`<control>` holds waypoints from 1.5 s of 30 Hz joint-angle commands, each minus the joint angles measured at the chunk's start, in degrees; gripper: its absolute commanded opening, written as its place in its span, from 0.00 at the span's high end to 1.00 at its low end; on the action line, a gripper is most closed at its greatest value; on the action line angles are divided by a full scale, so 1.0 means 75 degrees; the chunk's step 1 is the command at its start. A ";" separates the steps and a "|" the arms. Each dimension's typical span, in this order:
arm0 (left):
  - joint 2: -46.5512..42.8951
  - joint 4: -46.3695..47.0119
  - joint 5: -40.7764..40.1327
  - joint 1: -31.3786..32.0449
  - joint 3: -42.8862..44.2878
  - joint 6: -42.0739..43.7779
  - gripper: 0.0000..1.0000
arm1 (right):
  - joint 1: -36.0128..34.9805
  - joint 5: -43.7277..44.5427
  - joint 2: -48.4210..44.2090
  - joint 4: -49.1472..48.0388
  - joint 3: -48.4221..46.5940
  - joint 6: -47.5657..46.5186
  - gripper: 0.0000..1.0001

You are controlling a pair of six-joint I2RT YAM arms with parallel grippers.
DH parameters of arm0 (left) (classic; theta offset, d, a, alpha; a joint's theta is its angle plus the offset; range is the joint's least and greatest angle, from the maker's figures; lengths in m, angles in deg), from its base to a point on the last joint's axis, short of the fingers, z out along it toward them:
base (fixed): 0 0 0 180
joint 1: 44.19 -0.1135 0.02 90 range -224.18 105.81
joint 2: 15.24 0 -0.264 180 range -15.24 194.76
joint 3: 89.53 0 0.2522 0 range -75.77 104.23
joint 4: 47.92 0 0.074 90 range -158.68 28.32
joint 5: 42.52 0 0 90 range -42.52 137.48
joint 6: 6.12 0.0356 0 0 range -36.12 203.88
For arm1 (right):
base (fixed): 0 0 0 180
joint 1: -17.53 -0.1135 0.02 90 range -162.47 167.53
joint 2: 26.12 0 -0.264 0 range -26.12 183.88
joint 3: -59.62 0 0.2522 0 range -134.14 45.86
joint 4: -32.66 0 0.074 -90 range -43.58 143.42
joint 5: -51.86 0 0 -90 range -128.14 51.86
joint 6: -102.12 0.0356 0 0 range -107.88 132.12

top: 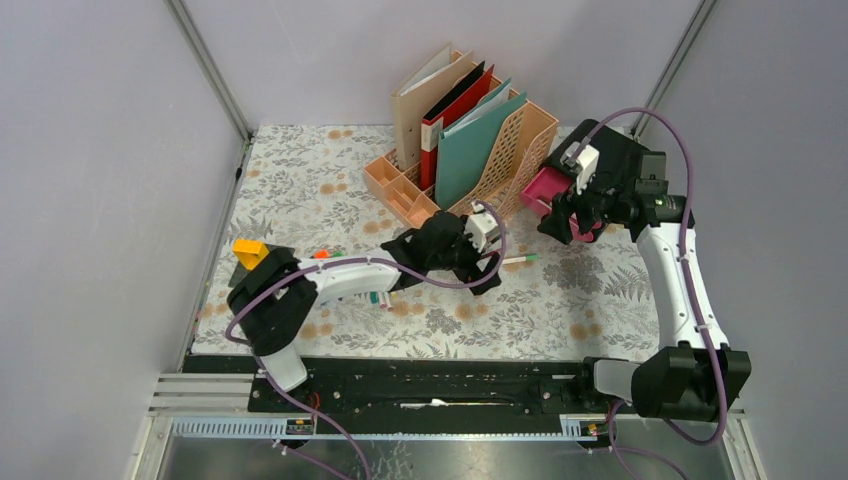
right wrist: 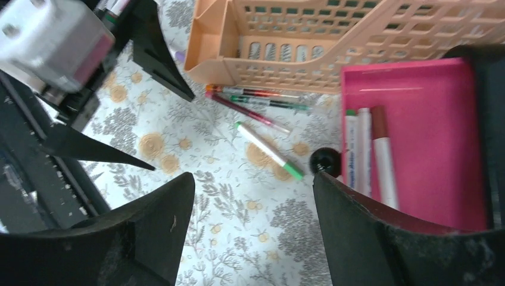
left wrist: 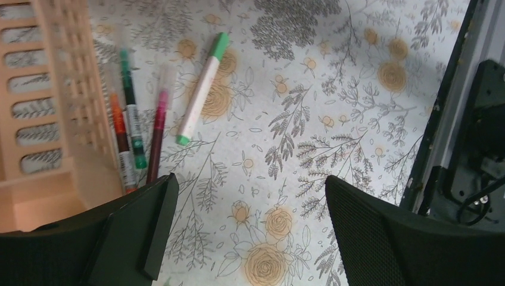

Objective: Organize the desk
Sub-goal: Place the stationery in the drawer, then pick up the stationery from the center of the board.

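The counter (top: 600, 300), covered by a flowered cloth, is framed by grey walls, and a peach file rack (top: 522, 150) filled with folders (top: 470, 150) is set at its far edge. The left jaws are held wide apart above the cloth with nothing between them; a green-capped white marker (left wrist: 202, 89) and three pens (left wrist: 132, 119) are seen ahead, the pens just beside the rack. The right jaws are likewise spread wide and empty, beside a pink tray (right wrist: 429, 101) in which three markers (right wrist: 381, 155) are laid
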 commanded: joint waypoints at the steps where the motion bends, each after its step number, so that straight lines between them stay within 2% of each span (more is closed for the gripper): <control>1: 0.0636 -0.0355 0.0351 0.0278 0.0769 0.1314 0.02 | 0.0111 -0.0788 0.0068 0.0215 0.0273 -0.0170 0.20; 13: 0.2366 -0.0410 0.0559 0.0317 0.2191 0.1726 0.17 | 0.0409 -0.0498 0.0105 0.0020 0.0643 -0.0232 0.20; 17: 0.2715 -0.0665 0.0450 0.0292 0.2633 0.1786 0.19 | 0.0445 -0.0484 0.0119 0.0008 0.0676 -0.0244 0.20; 21: 0.2963 -0.1083 0.0441 0.0208 0.3157 0.1388 0.19 | 0.0458 -0.0502 0.0119 -0.0004 0.0701 -0.0261 0.21; 26: 0.2998 -0.1585 0.0933 -0.0082 0.3589 0.0521 0.19 | 0.0482 -0.0436 0.0107 -0.0028 0.0753 -0.0276 0.20; 32: 0.1571 -0.0810 0.1518 -0.0143 0.2411 0.0083 0.18 | 0.0482 -0.0620 0.0043 0.0238 0.0787 -0.0778 0.20; 37: -0.0059 -0.0208 0.1275 -0.0238 0.0993 -0.0137 0.17 | 0.0482 -0.1479 0.0054 0.0913 0.0682 -0.1761 0.20; 40: -0.1093 0.0100 0.0877 -0.0459 0.0079 -0.0359 0.16 | 0.0407 -0.2092 0.0118 0.1668 0.0642 -0.2917 0.20; 41: -0.1443 0.0194 0.0740 -0.0549 -0.0223 -0.0434 0.15 | 0.0338 -0.2190 0.0160 0.2049 0.0584 -0.3738 0.18; 45: -0.2697 0.0444 0.0267 -0.1005 -0.1286 -0.0793 0.08 | 0.0042 -0.2086 0.0277 0.2842 0.0462 -0.5293 0.11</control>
